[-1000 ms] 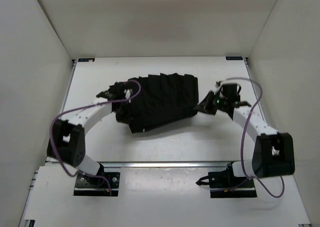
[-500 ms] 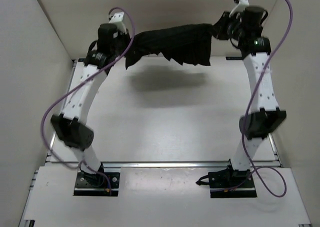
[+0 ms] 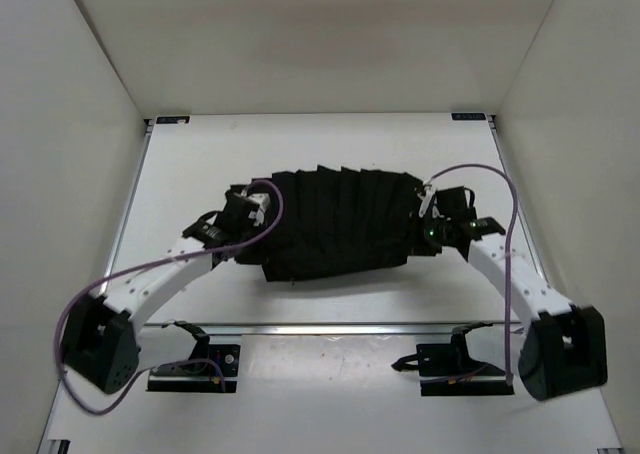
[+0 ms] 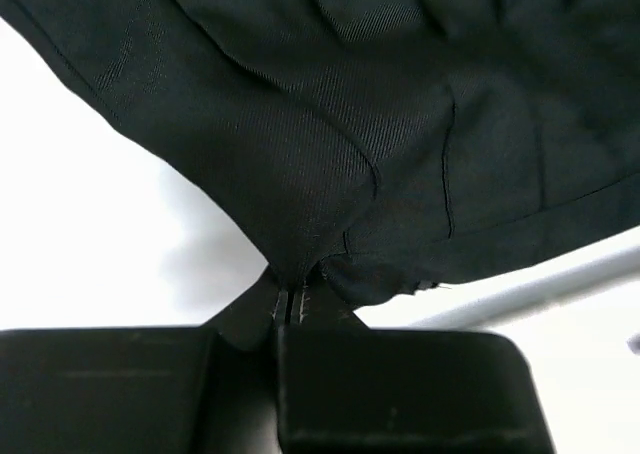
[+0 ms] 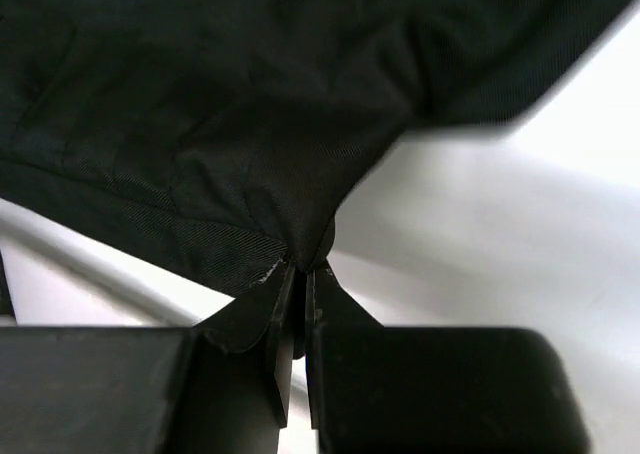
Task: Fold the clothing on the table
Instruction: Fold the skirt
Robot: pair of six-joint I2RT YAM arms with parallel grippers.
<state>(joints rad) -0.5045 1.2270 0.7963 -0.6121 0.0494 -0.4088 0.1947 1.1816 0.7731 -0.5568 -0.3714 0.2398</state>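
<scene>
Seen from above, the clothing (image 3: 335,224) is spread over the middle of the table (image 3: 330,139). It is stretched between the left gripper (image 3: 247,206) at its left edge and the right gripper (image 3: 428,217) at its right edge. The wrist views show the grips up close. The left gripper's jaws are pressed together on a bunched corner of fabric, and the right gripper's jaws likewise pinch a gathered point of cloth, each corner raised off the white surface. The overhead view alone takes in the whole garment: plain black, fanned in pleat-like creases, its far edge jagged, its near edge curving just short of the rail (image 3: 330,326). Close up, the cloth shows a fine diagonal weave.
</scene>
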